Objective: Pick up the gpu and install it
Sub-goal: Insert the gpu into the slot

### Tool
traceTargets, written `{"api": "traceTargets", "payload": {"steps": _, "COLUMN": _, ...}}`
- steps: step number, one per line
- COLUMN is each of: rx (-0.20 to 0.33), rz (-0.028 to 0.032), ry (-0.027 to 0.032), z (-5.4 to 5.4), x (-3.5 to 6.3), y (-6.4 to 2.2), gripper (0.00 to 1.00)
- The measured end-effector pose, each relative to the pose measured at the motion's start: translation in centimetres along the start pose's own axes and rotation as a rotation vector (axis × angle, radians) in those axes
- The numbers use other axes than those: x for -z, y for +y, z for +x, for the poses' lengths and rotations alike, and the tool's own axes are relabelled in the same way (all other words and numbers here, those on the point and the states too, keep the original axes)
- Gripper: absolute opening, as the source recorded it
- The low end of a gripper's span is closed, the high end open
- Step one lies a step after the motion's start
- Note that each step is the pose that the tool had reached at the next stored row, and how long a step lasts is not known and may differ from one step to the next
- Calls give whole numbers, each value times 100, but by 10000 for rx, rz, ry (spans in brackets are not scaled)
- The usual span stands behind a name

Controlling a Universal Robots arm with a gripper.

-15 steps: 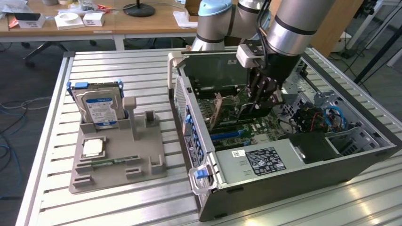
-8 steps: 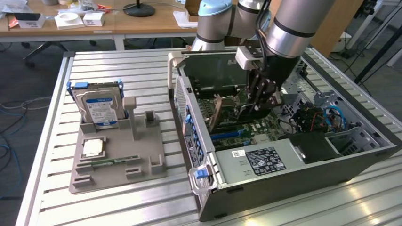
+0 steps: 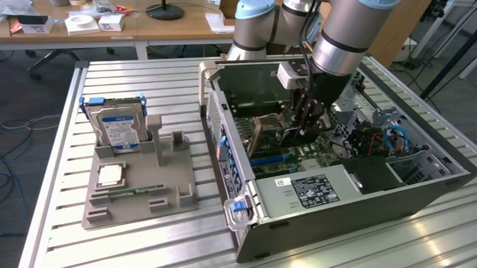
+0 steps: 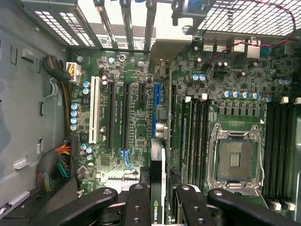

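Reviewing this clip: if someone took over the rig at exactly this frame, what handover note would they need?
Gripper: shut on the gpu, holding the card edge-on, down inside the open computer case.
Gpu: over the motherboard, roughly in line with the blue expansion slot. I cannot tell whether it touches the slot.
Done: the gpu is picked up and inside the case.
Left: the card is not visibly seated, and it is not yet released.
Other: the hard drive stands upright in the grey parts holder, on the exterior view's left of the case.
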State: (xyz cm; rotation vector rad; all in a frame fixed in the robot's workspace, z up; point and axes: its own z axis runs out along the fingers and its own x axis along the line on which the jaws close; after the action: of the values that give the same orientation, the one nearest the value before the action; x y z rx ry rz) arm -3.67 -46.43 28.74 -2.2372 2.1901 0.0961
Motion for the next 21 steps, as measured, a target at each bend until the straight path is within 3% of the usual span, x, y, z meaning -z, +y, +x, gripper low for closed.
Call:
{"api": "traceTargets", "payload": {"steps": 13, "rx": 3, "rz": 35, "ry": 0, "z": -1, "x": -13, "y": 90, "gripper": 26}}
{"api": "traceTargets", "payload": {"steps": 21, "rx": 5, "rz": 70, "ry": 2, "z": 5, "x": -144, "y": 95, "gripper": 26}}
